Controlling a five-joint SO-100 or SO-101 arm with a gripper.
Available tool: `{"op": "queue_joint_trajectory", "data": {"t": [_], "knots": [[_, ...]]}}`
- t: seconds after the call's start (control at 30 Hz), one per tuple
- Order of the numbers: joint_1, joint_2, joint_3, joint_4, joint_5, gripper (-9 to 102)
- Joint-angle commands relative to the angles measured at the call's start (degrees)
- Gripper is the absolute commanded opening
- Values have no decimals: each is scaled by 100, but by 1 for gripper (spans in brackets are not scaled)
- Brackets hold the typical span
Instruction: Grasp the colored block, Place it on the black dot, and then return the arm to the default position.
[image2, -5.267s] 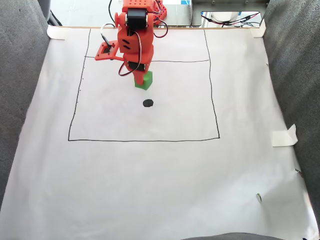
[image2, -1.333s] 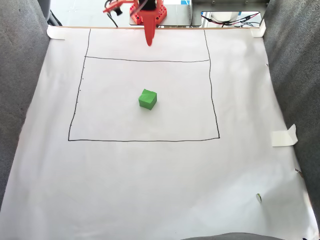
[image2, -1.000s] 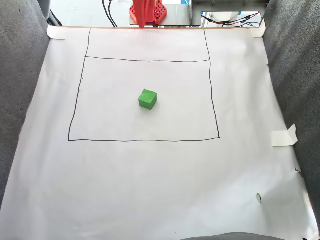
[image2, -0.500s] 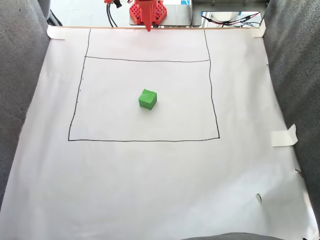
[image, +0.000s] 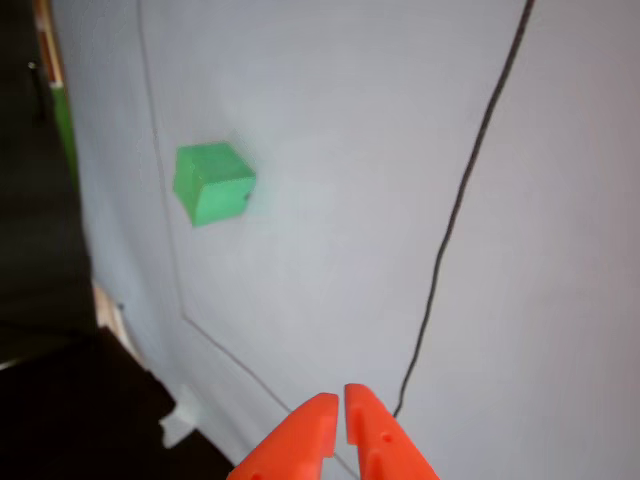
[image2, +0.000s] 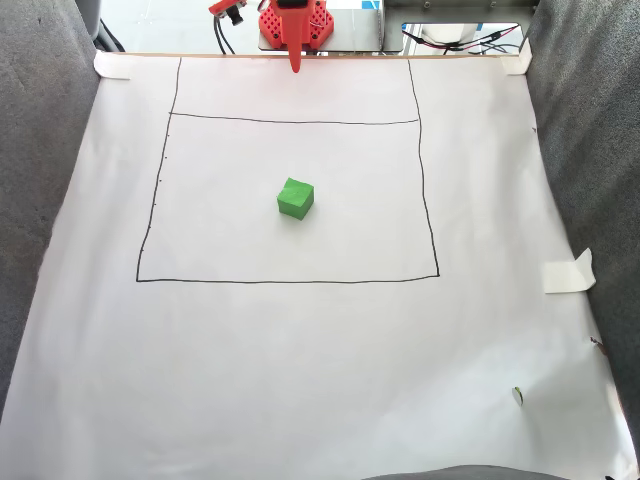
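Green block set down, arm pulled back to the tabletop's far edge.
Other view: the gripper (image: 335, 410) has its jaws pressed together, empty; the colored block (image: 212, 183) looks light, soft and crumbly, best pinched across opposite flat faces. Fixed view: it sits mid-tabletop inside the drawn lines (image2: 422, 180), well apart from the jaws.

Matt white paper sheet (image2: 300, 360) under a rough green foam block (image2: 295, 198); smooth orange plastic gripper (image: 341, 402); grey cloth (image2: 40, 150) at the sides.
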Motion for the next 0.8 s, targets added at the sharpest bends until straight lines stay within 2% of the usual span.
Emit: {"op": "queue_joint_trajectory", "data": {"t": [0.0,0.27,0.5,0.77], "knots": [[-18,-26,123,-308,-158,0],[62,-26,1160,-1890,-835,0],[70,-26,1187,-1802,-844,0],[-26,-26,1187,-1336,-809,0]]}}
